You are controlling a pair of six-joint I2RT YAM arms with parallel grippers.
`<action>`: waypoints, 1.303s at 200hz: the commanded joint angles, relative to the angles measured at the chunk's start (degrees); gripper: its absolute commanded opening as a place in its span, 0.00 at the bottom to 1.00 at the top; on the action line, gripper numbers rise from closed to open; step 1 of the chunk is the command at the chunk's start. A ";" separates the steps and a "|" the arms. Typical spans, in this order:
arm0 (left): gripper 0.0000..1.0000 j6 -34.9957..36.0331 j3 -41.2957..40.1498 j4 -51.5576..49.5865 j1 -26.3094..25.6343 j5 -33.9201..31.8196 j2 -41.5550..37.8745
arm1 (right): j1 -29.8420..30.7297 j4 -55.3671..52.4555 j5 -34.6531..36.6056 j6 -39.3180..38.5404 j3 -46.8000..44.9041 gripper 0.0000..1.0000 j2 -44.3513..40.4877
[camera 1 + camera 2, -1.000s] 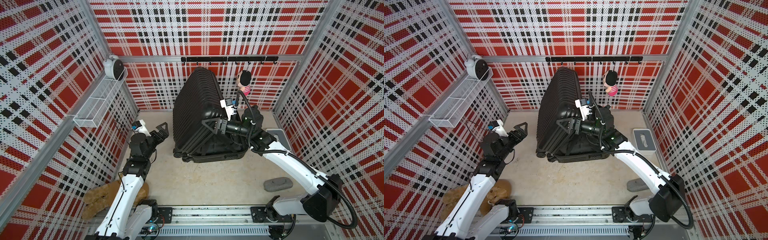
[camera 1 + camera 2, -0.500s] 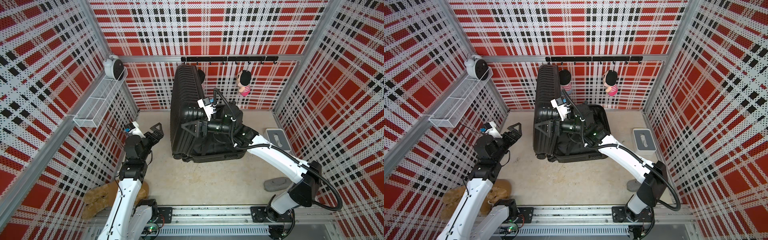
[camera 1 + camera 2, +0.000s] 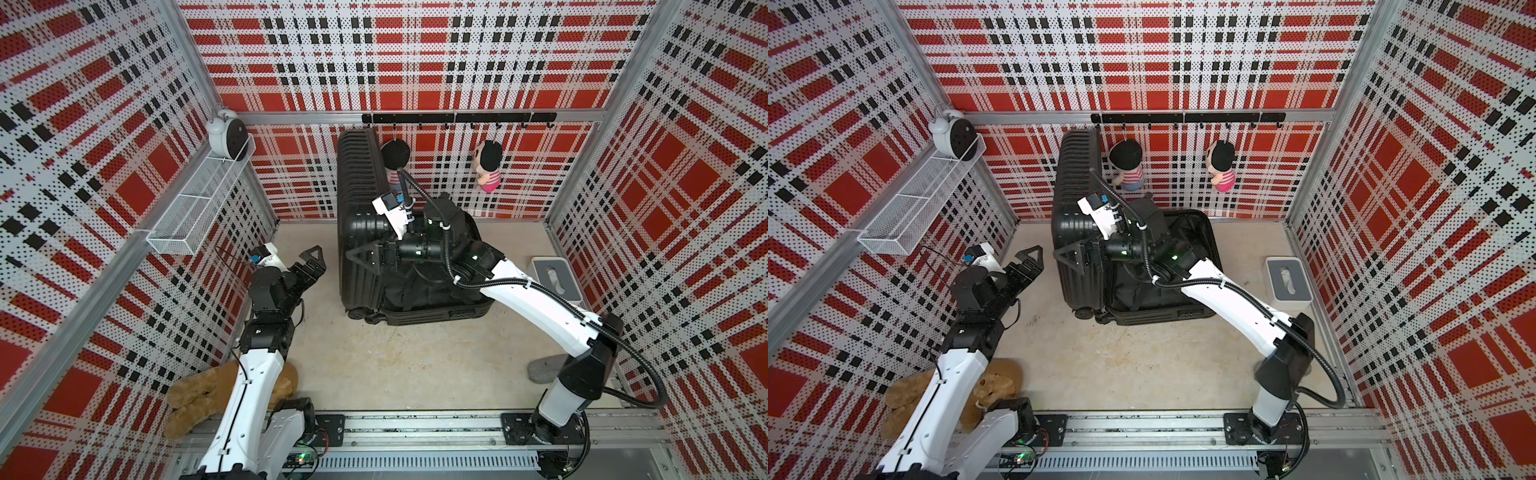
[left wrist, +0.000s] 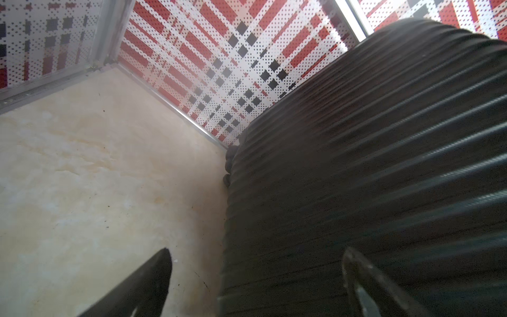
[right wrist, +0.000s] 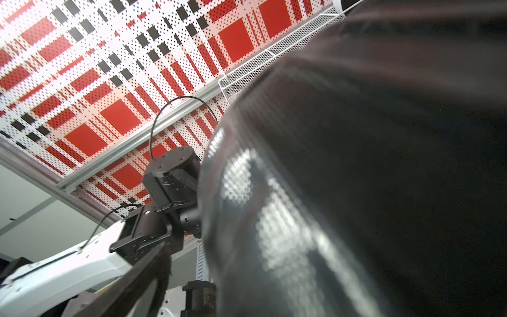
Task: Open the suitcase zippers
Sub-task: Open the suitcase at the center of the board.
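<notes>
Suitcase (image 3: 357,187) sits on counter (image 3: 395,365) by back wall, already split: one shell upright, other flat w/ lining showing. Zippers so look undone and task approx complete; pulls too small to see. Right gripper (image 3: 368,257) jaws spread wide at upright shell's edge, clamping nothing; left gripper (image 3: 311,266) jaws released, just beside ribbed side.

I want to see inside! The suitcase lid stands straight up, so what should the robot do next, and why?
Probably the right gripper should tip the lid toward the open left gripper: it stands nearly upright at the suitcase's base, so it might fall shut.
</notes>
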 commanded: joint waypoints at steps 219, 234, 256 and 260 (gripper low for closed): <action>0.98 -2.13 -5.28 2.10 7.93 4.06 -1.44 | 4.48 -20.40 14.60 -6.95 10.59 1.00 -0.97; 0.98 -1.86 -5.11 2.10 8.43 4.58 -1.09 | 0.64 -14.22 14.66 -4.42 -0.32 1.00 -8.22; 0.98 -1.68 -5.36 2.34 8.93 4.93 -0.91 | -9.99 -5.80 13.10 0.52 -17.56 1.00 -18.00; 0.98 -1.68 -5.45 2.53 9.03 5.05 -0.91 | -12.53 -4.34 12.27 1.59 -20.63 1.00 -19.48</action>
